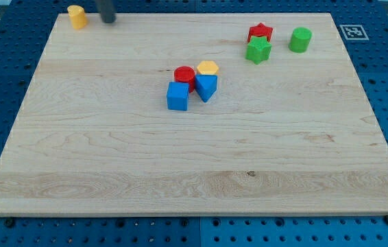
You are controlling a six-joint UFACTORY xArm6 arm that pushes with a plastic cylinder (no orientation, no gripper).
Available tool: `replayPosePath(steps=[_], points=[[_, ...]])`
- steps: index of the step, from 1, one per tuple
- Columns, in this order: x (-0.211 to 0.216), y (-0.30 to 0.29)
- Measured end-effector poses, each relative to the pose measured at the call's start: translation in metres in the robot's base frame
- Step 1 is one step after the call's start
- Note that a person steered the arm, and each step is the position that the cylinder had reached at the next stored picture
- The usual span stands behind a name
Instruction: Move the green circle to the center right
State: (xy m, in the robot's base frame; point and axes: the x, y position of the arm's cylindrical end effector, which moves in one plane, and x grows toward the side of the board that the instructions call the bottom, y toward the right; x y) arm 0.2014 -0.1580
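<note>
The green circle (pixel 300 39), a short cylinder, stands near the view's top right on the wooden board (pixel 194 158). A green star (pixel 258 50) sits to its left, with a red star (pixel 260 32) just above that. My tip (pixel 107 19) is at the view's top left, far from the green circle and just right of a yellow block (pixel 77 16).
A cluster sits near the board's middle: a red cylinder (pixel 184 76), a yellow hexagon (pixel 208 68), a blue cube (pixel 177 96) and a blue triangular block (pixel 206 87). A marker tag (pixel 353 31) lies off the board's top right corner.
</note>
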Motion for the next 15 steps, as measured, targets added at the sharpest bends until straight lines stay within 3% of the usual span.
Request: replayPosePath(steps=[2,3,4,5,7,9,11,13,15], points=[[-0.009,0.121],[-0.009,0.21],[0.016,0.28],[0.052,0.329],[0.056,0.404],[0.056,0.382],[0.074,0.403],[0.051,0.398],[0.055,0.392]])
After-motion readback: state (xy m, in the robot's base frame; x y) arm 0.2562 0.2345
